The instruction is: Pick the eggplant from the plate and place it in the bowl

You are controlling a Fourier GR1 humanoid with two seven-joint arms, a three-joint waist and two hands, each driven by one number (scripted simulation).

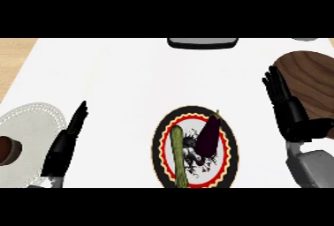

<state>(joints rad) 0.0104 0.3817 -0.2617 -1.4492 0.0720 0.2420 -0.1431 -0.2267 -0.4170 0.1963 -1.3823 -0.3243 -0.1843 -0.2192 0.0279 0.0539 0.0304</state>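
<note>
Your right hand [285, 108] stood by the bowl [310, 75], fingers straight and together; your left hand [65, 141] held its fingers straight too. The eggplant [209, 134] lay on the plate [159, 145].

A smooth white counter top [130, 79] filled the view. Pale wood [16, 55] showed past its left edge; a dark-rimmed grey object [201, 42] sat at its far edge.
</note>
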